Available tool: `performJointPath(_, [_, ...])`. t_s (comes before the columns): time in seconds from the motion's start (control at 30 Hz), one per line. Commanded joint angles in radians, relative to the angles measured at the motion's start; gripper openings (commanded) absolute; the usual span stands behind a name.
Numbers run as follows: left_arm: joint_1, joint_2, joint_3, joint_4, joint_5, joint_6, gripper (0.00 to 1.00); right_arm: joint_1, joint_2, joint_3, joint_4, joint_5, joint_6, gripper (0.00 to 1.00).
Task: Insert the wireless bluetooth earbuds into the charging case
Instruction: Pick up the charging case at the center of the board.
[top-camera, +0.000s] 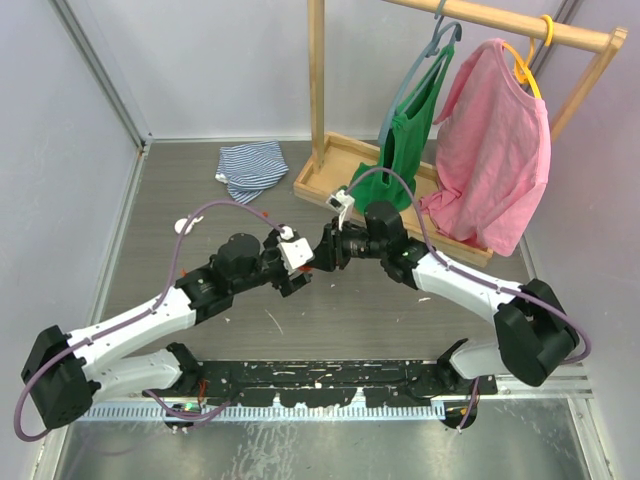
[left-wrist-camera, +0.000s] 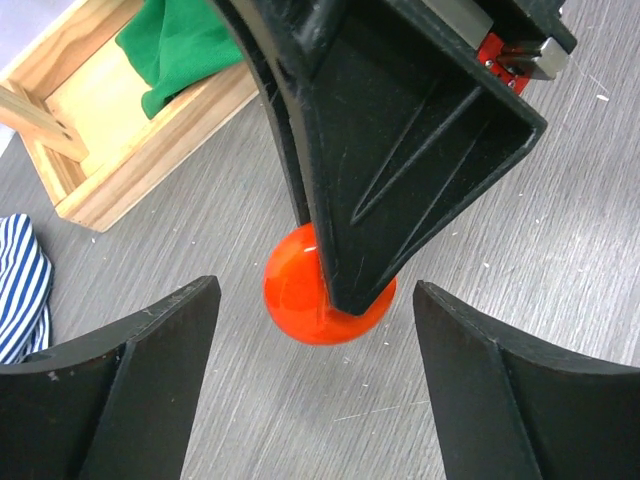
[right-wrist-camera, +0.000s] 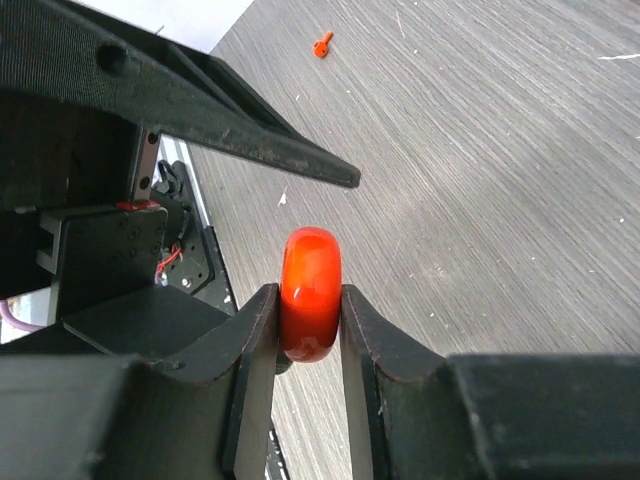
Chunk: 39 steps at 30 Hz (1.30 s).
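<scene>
Here, the left gripper (left-wrist-camera: 315, 290) stood with its jaws spread wide, one on either side of the orange charging case (left-wrist-camera: 295, 300) and clear of it. The right gripper (right-wrist-camera: 310, 292) pinched that round case on edge between its fingers. One orange earbud (right-wrist-camera: 322, 44) lay loose on the table (right-wrist-camera: 500, 200), well apart from the case, at twelve o'clock in the right wrist view.

White arm links (top-camera: 130, 330), black joints (top-camera: 235, 262), looping purple cables (top-camera: 215, 205) (red wires (right-wrist-camera: 172, 256) inside), wedge-shaped black fingers (left-wrist-camera: 130, 390)
</scene>
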Motion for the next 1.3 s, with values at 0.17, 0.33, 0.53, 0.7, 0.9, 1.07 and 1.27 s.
performJointPath(0.17, [0.003,-0.055,0.032,0.03,-0.022,-0.126,0.87,-0.026,-0.126,-0.119,0.262,0.065,-0.035,0.05])
performJointPath(0.33, [0.075,-0.067,0.018,0.065,0.066,-0.282,0.87,-0.036,-0.167,-0.232,0.444,0.086,0.001,0.03])
performJointPath(0.53, [0.195,-0.087,-0.03,0.187,0.254,-0.513,0.87,-0.037,-0.185,-0.337,0.669,0.105,0.029,0.03])
performJointPath(0.7, [0.233,-0.088,-0.066,0.295,0.326,-0.655,0.86,-0.037,-0.172,-0.388,0.813,0.093,0.058,0.03])
performJointPath(0.9, [0.242,-0.074,-0.08,0.387,0.389,-0.81,0.84,-0.037,-0.155,-0.416,0.94,0.033,0.072,0.03])
performJointPath(1.07, [0.243,-0.088,-0.089,0.415,0.399,-0.867,0.79,-0.037,-0.134,-0.419,1.028,-0.044,0.084,0.03])
performJointPath(1.27, [0.243,-0.089,-0.086,0.43,0.455,-0.873,0.72,-0.037,-0.101,-0.422,1.158,-0.098,0.138,0.03])
